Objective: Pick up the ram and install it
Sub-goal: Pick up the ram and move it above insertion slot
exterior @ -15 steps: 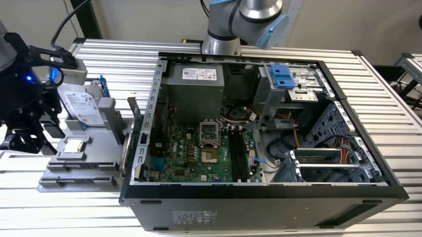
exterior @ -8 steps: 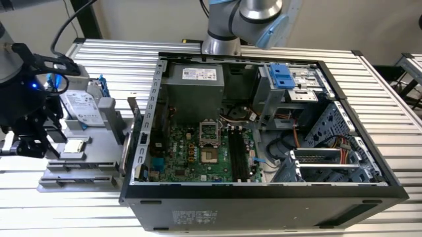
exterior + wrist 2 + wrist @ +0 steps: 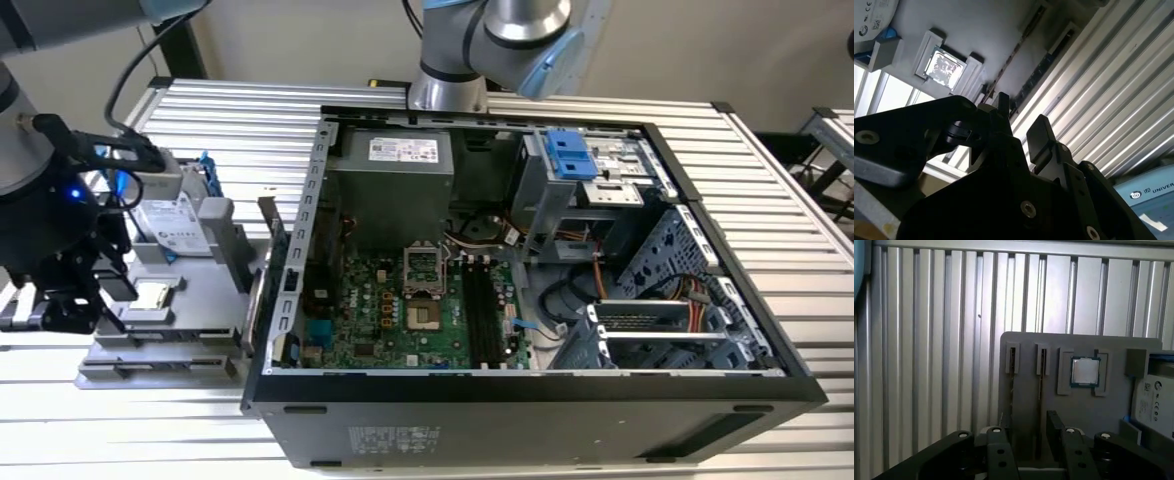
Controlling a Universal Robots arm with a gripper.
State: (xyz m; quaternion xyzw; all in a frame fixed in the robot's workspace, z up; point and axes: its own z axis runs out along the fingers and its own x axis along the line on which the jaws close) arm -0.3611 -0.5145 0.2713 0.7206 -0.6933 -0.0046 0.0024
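Work is at the pick-up end of the job. On the exterior view's left, beside the open computer case (image 3: 534, 425), a grey holder (image 3: 1081, 412) sits on the slatted bench (image 3: 787, 180) and gives each spare part its own place. There is a hard drive (image 3: 171, 225) at the far end, a processor chip (image 3: 1085, 371) in a square pocket in the middle, and narrow grooves at the near end. The ram (image 3: 1046, 65) stands on edge in one of those grooves, which I'd say leaves its flat faces open to a grip. A second thin dark strip runs in the groove beside it, nearer the chip. I can't tell whether that is another stick or a bare groove.

The hand (image 3: 1020, 116) hangs over the near end of the holder with its fingers (image 3: 1040, 131) spread and nothing between them. In the second wrist view the ram's end lies in line with the gap, one finger to each side and apart from both. That looks like lining up for the pinch, not a grip. Over in the case, the long black slots (image 3: 483, 312) on the board look bare to me, so nothing seems installed.
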